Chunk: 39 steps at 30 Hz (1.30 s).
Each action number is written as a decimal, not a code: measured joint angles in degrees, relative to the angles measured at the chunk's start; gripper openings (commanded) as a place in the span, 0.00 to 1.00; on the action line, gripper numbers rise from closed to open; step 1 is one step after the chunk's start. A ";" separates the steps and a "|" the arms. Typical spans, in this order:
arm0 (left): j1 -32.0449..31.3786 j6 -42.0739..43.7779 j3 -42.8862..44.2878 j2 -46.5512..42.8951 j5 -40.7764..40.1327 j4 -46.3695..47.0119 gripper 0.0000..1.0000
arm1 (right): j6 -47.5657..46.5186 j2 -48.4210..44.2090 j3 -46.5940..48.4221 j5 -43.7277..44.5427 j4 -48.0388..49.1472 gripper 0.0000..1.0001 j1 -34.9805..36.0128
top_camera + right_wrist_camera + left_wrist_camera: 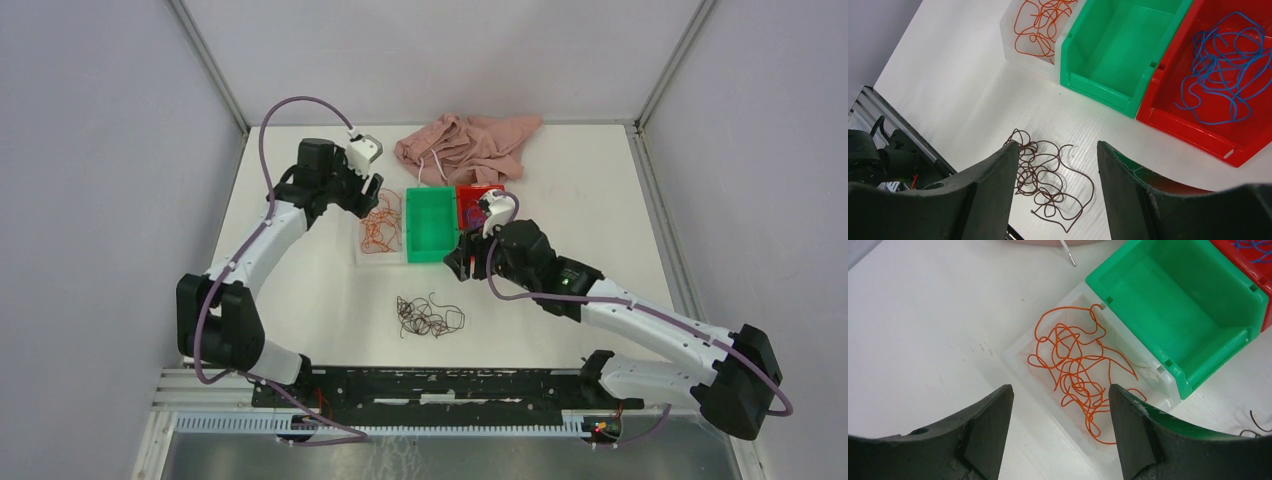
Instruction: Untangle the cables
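While the white table (300,300) bore a green plastic bin (1173,305) between a translucent bin (1015,357) holding curly orange cables (1075,372) and a red bin (1193,125) holding blue cables (1220,75), dark brown cables (1040,177) lay loose nearby; left gripper (1060,410) and right gripper (1057,167) hung released, holding nothing.

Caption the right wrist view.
Open right gripper faces brown cables; orange cables in clear bin, blue cables in red bin, green bin empty.

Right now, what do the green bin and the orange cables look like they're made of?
The green bin looks like molded hard plastic, semi-glossy, judging by crisp rims and a soft sheen on its walls. The orange cables are thin, smooth, flexible strands holding loose curls, probably plastic-coated wire; no core shows.
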 measured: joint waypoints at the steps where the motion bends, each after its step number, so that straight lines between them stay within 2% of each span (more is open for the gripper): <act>1: 0.68 1.20 0.98 -0.11 1.46 -1.27 0.75 | -0.02 0.00 0.09 -0.09 -0.09 0.64 0.00; 7: 1.25 7.34 -1.38 -2.36 4.48 -7.10 0.75 | -0.59 1.46 0.96 -3.48 0.17 0.61 -0.26; 13: 1.03 10.91 -1.44 -5.01 9.64 -16.94 0.80 | -2.75 12.41 5.16 -14.88 -0.87 0.57 -0.07; 17: 1.03 12.74 -3.61 -13.44 13.33 -19.47 0.83 | -4.72 19.19 6.45 -20.06 -1.44 0.53 2.21; 19: 1.03 12.94 -4.46 -17.29 14.78 -20.24 0.88 | -5.86 23.02 8.20 -21.03 -2.73 0.52 3.56; 22: 1.03 13.84 -4.74 -20.83 16.48 -21.62 0.91 | -6.95 27.45 10.82 -19.37 -5.68 0.55 4.87; 26: 1.03 14.93 -4.76 -22.08 16.98 -23.08 0.92 | -6.97 26.73 10.97 -13.46 -10.64 0.56 4.90; 32: 1.03 16.41 -4.76 -22.75 17.35 -24.90 0.93 | -3.10 17.49 9.14 -4.48 -18.12 0.57 4.85; 39: 1.03 17.03 -4.76 -23.63 17.88 -25.31 0.93 | 4.24 12.11 5.29 -0.74 -24.39 0.56 4.85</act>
